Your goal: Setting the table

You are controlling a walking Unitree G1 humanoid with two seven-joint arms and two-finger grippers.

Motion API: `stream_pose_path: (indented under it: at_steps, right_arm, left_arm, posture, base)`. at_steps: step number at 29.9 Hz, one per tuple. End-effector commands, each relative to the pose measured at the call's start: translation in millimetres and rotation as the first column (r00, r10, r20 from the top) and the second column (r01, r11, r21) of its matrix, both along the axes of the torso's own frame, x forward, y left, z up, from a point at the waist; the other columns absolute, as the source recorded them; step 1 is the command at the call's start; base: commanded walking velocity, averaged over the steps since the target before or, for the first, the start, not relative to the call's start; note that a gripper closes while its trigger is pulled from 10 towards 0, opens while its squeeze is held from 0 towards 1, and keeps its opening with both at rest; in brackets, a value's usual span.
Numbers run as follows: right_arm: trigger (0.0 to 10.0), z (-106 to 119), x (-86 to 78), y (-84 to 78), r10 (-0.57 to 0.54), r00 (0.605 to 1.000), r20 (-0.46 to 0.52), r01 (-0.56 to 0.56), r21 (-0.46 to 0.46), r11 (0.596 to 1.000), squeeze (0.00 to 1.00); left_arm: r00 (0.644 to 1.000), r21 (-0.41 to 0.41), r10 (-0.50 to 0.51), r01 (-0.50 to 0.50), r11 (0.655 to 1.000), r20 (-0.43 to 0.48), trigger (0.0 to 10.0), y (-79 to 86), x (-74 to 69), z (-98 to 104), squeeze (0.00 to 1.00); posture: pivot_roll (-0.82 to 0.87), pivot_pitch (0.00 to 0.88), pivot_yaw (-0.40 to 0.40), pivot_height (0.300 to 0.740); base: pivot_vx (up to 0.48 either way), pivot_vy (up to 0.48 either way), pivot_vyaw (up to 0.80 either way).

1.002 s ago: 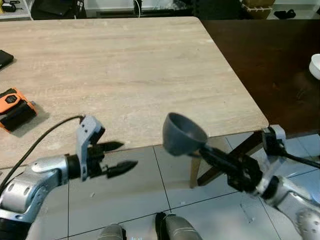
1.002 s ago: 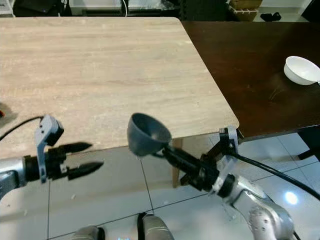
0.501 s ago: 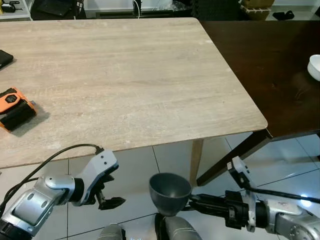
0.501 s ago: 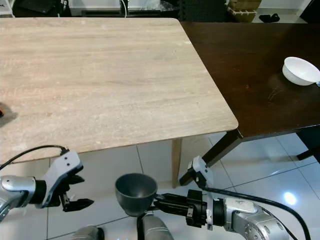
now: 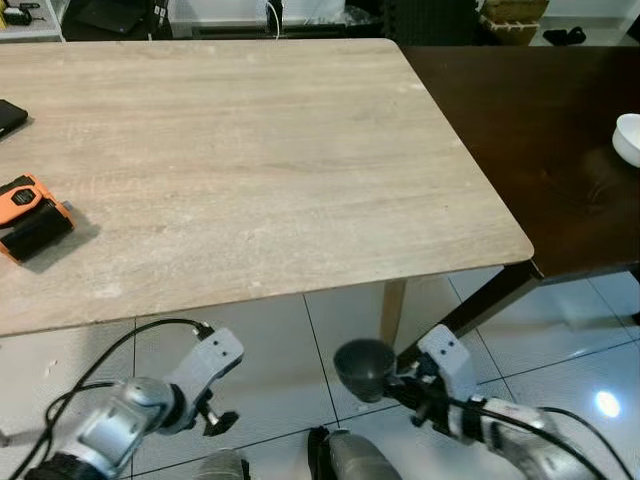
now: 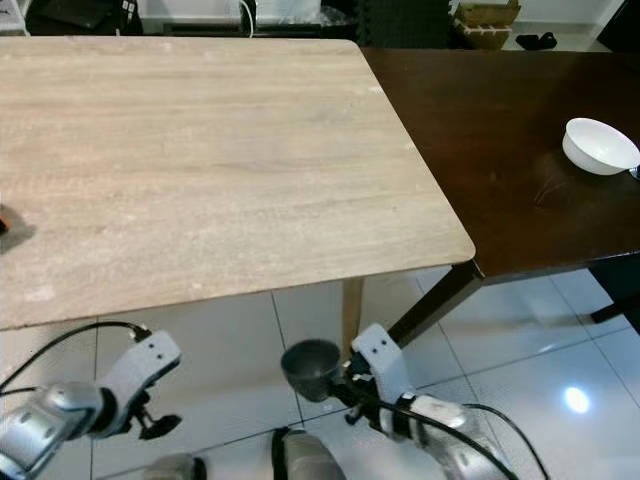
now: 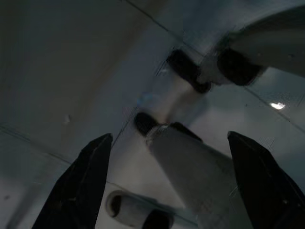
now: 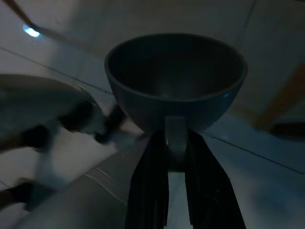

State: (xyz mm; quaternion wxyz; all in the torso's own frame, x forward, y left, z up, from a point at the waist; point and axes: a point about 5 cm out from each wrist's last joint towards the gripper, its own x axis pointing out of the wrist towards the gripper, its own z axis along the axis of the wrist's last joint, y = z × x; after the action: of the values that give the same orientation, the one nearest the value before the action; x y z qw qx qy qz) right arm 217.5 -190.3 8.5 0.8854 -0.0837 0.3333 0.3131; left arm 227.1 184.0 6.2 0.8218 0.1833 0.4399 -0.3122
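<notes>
A dark grey cup point(image 5: 363, 365) with a handle hangs below the table edge, over the tiled floor, in front of the light wooden table point(image 5: 250, 150). My right gripper point(image 5: 402, 388) is shut on its handle; the right wrist view has the two black fingers point(image 8: 152, 171) clamped on the handle under the cup's bowl point(image 8: 176, 81). My left gripper point(image 5: 212, 420) hangs low at the left, below the table edge. Its fingers point(image 7: 81, 186) stand wide apart with nothing between them, over the floor and my own legs.
A dark brown table point(image 5: 540, 130) adjoins the light one on the right, with a white bowl point(image 6: 598, 146) on it. An orange and black device point(image 5: 30, 215) and a black phone point(image 5: 8, 115) lie at the light table's left edge. A wooden leg point(image 5: 392, 305) stands under the near corner.
Both arms have dropped from table-edge height to below the table edge. The cup came down with the right gripper, still held by its handle. The left gripper has swung down.
</notes>
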Motion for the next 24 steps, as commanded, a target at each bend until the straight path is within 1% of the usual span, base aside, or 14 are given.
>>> stream_pose_path:
  at_steps: [1, 3, 4, 6, 7, 9, 10, 12, 13, 15, 18, 21, 22, 24]
  right_arm:
    - [10.0, -9, -3.3, -2.3, -0.018, 1.000, -0.008, 0.018, -0.052, 0.998, 0.00]
    - [10.0, -24, -1.2, 2.2, -0.058, 0.998, -0.004, 0.058, -0.098, 0.993, 0.00]
    - [10.0, -24, -1.2, 2.2, -0.058, 0.998, -0.004, 0.058, -0.098, 0.993, 0.00]
    - [10.0, -37, 2.3, 1.4, -0.189, 0.982, -0.002, 0.187, -0.121, 0.975, 0.00]
    - [10.0, -37, 2.3, 1.4, -0.189, 0.982, -0.002, 0.187, -0.121, 0.975, 0.00]
    - [10.0, -46, 4.1, -1.0, -0.321, 0.947, -0.007, 0.318, -0.105, 0.942, 0.00]
    - [10.0, -46, 4.1, -1.0, -0.321, 0.947, -0.007, 0.318, -0.105, 0.942, 0.00]
    - [10.0, -55, 1.2, -2.0, -0.451, 0.891, -0.043, 0.448, -0.064, 0.892, 0.00]
    - [10.0, -55, 1.2, -2.0, -0.451, 0.891, -0.043, 0.448, -0.064, 0.892, 0.00]
    - [10.0, -65, -5.7, -0.6, -0.512, 0.856, -0.069, 0.505, -0.093, 0.858, 0.00]
    - [10.0, -70, -9.0, 2.5, -0.529, 0.846, -0.071, 0.521, -0.105, 0.847, 0.00]
    - [10.0, -73, -10.9, 5.5, -0.574, 0.814, -0.086, 0.569, -0.077, 0.819, 0.00]
    - [10.0, -73, -10.9, 5.5, -0.574, 0.814, -0.086, 0.569, -0.077, 0.819, 0.00]
    - [10.0, -75, -11.8, 4.5, -0.637, 0.765, -0.093, 0.634, -0.064, 0.771, 0.00]
  left_arm:
    - [0.999, 0.030, 0.045, -0.045, 0.999, 0.002, 10.0, 3.1, -1.0, -8, 0.00]
    - [0.984, -0.024, 0.172, -0.171, 0.985, 0.046, 10.0, -3.5, 5.0, -18, 0.00]
    - [0.984, -0.024, 0.172, -0.171, 0.985, 0.046, 10.0, -3.5, 5.0, -18, 0.00]
    - [0.955, -0.070, 0.276, -0.270, 0.960, 0.106, 10.0, -9.6, 9.8, -27, 0.00]
    - [0.955, -0.070, 0.276, -0.270, 0.960, 0.106, 10.0, -9.6, 9.8, -27, 0.00]
    - [0.931, -0.054, 0.326, -0.321, 0.945, 0.167, 10.0, -11.3, 10.9, -34, 0.00]
    - [0.931, -0.054, 0.326, -0.321, 0.945, 0.167, 10.0, -11.3, 10.9, -34, 0.00]
    - [0.890, -0.085, 0.441, -0.434, 0.897, 0.116, 10.0, -10.5, 6.1, -44, 0.00]
    - [0.890, -0.085, 0.441, -0.434, 0.897, 0.116, 10.0, -10.5, 6.1, -44, 0.00]
    - [0.838, -0.073, 0.541, -0.537, 0.840, 0.071, 10.0, -6.1, -0.5, -55, 0.00]
    - [0.812, -0.034, 0.579, -0.578, 0.815, 0.078, 10.0, -0.7, -5.3, -61, 0.00]
    - [0.771, -0.051, 0.633, -0.631, 0.774, 0.069, 10.0, 3.3, -8.3, -65, 0.00]
    - [0.771, -0.051, 0.633, -0.631, 0.774, 0.069, 10.0, 3.3, -8.3, -65, 0.00]
    - [0.764, -0.051, 0.640, -0.638, 0.768, 0.082, 10.0, 6.8, -8.6, -66, 0.00]
  posture:
    - [0.06, 0.071, -0.060, 0.740]
    - [0.05, 0.064, -0.057, 0.740]
    - [0.05, 0.064, -0.057, 0.740]
    - [0.03, 0.060, -0.055, 0.740]
    - [0.03, 0.060, -0.055, 0.740]
    - [0.02, 0.061, -0.038, 0.740]
    - [0.02, 0.061, -0.038, 0.740]
    - [0.02, 0.053, -0.024, 0.740]
    - [0.02, 0.053, -0.024, 0.740]
    - [0.02, 0.051, -0.030, 0.740]
    - [0.02, 0.041, -0.031, 0.740]
    - [0.03, 0.033, -0.027, 0.740]
    - [0.03, 0.033, -0.027, 0.740]
    - [0.05, 0.032, -0.025, 0.740]
  base:
    - [0.000, 0.000, 0.00]
    - [0.000, 0.000, 0.00]
    - [0.000, 0.000, 0.00]
    - [0.000, 0.000, 0.00]
    - [0.000, 0.000, 0.00]
    - [0.000, 0.000, 0.00]
    - [0.000, 0.000, 0.00]
    - [0.000, 0.000, 0.00]
    - [0.000, 0.000, 0.00]
    - [0.000, 0.000, 0.00]
    - [0.000, 0.000, 0.00]
    - [0.000, 0.000, 0.00]
    - [0.000, 0.000, 0.00]
    - [0.000, 0.000, 0.00]
